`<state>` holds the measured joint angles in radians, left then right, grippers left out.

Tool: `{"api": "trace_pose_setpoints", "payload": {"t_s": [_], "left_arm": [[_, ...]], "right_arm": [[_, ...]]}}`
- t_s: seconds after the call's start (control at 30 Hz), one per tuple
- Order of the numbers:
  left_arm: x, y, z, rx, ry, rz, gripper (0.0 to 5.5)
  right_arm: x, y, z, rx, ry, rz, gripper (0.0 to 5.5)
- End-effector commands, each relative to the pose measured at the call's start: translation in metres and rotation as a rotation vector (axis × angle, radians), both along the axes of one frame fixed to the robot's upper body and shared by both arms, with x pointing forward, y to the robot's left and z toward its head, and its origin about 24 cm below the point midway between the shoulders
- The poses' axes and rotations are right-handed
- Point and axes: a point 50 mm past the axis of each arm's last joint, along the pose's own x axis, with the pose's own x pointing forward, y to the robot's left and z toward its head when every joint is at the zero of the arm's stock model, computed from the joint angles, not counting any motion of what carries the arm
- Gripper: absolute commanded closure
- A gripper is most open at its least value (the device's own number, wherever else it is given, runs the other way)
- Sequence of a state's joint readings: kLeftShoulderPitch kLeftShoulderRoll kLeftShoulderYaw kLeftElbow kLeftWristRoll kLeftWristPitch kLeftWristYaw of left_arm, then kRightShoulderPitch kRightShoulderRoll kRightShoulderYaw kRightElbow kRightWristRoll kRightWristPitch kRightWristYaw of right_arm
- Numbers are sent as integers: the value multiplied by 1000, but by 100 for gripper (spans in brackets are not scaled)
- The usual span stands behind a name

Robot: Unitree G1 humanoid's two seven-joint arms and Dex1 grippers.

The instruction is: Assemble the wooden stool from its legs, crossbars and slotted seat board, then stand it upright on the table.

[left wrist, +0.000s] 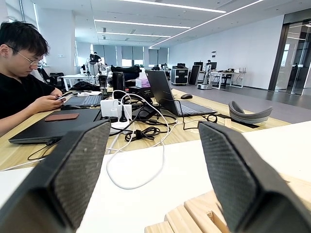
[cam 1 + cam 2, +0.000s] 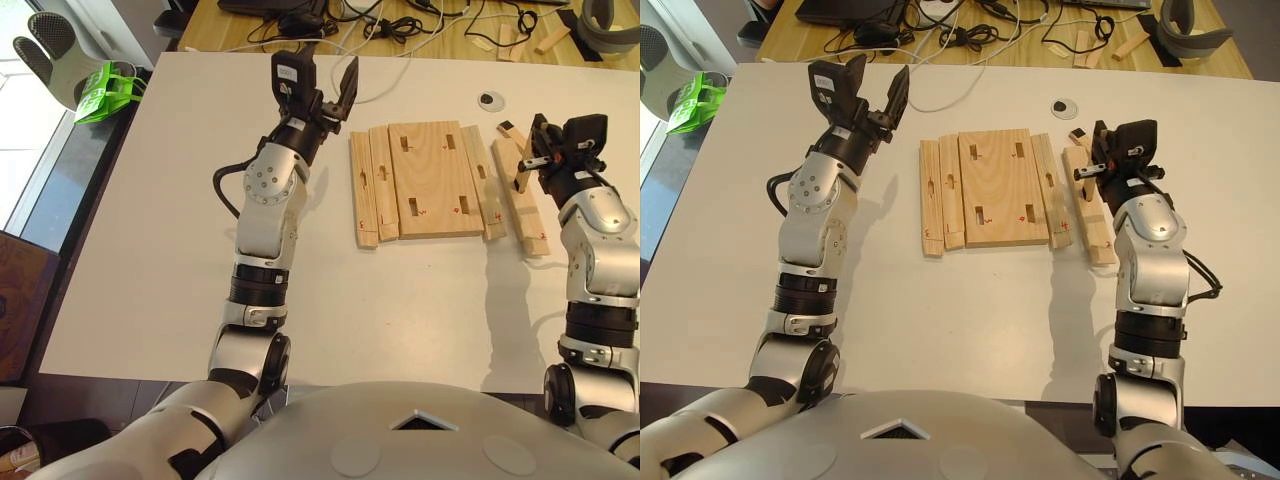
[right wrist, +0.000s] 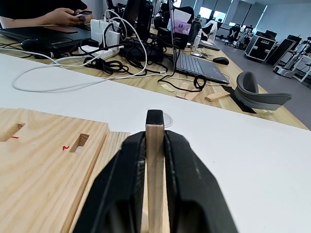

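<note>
The slotted seat board [image 2: 435, 180] lies flat on the white table [image 2: 200, 250]. Two wooden legs [image 2: 372, 190] lie along its left side, and more leg pieces [image 2: 525, 215] along its right. My right gripper [image 2: 528, 158] hovers over the right-hand pieces, shut on a thin wooden crossbar [image 3: 155, 160] standing on edge between its fingers. The board's slots [image 3: 80, 141] show just beside it. Left of the parts and raised above the table, my left gripper [image 2: 318, 85] is open, its pads [image 1: 73, 179] wide apart with nothing between them.
A small round disc [image 2: 489, 99] lies behind the parts. A white cable [image 2: 385, 75] trails onto the table's far edge from a wooden desk [image 2: 450, 30] crowded with laptops and cords. A green bag [image 2: 105, 90] sits off the left edge. The near table is bare.
</note>
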<state>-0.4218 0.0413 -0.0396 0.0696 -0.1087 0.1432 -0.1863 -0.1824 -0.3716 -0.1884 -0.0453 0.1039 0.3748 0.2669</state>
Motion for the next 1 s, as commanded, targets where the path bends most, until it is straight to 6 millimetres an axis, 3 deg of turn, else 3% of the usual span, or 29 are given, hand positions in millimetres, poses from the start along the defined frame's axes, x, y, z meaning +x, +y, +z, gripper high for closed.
{"api": "trace_pose_setpoints", "payload": {"t_s": [0.03,0.17,0.33,0.6,1.0], "left_arm": [[-1,1,3,15,1,-7,219],[-1,3,8,22,-9,-17,219],[1,1,23,33,-39,-48,219],[1,1,30,61,-37,-85,219],[0,-1,29,82,-24,-112,219]], "right_arm": [[-6,-7,-15,103,-43,45,511],[-7,-12,-33,139,-77,46,511],[-4,-2,-44,173,-124,60,511],[-24,16,-74,29,-134,147,511],[-41,18,-76,-71,-223,94,511]]}}
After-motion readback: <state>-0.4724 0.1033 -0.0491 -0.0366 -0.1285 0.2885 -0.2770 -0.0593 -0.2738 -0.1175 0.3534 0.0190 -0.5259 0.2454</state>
